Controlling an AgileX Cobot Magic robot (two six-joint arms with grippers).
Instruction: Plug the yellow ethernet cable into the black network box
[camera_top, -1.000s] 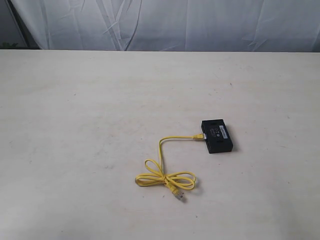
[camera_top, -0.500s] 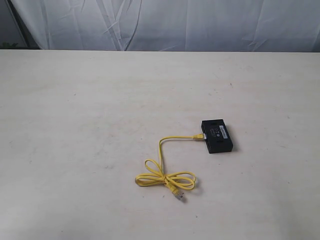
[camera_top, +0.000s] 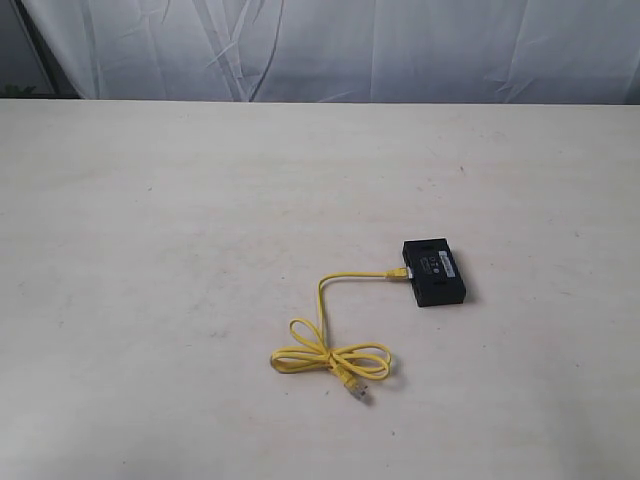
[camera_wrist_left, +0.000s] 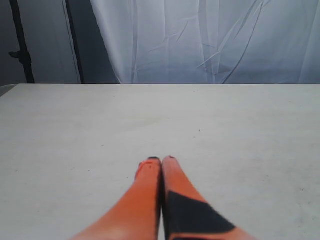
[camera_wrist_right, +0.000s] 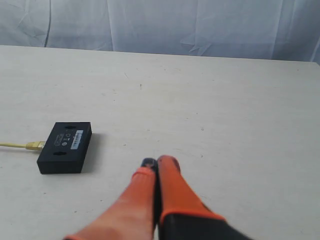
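Observation:
The black network box (camera_top: 434, 272) lies flat on the table right of centre, its white-lettered label facing up. One plug of the yellow ethernet cable (camera_top: 330, 350) sits against the box's left side (camera_top: 398, 272); whether it is seated in a port I cannot tell. The cord runs left, then down into a looped bundle, with the free clear plug (camera_top: 357, 390) lying nearest the front. In the right wrist view the box (camera_wrist_right: 65, 147) and the cable end (camera_wrist_right: 34, 145) lie ahead of my shut right gripper (camera_wrist_right: 156, 161). My left gripper (camera_wrist_left: 161, 159) is shut over bare table. Neither arm appears in the exterior view.
The pale table (camera_top: 150, 250) runs back to a white wrinkled curtain (camera_top: 350, 50). A dark stand (camera_wrist_left: 20, 45) rises beyond the table's far corner in the left wrist view.

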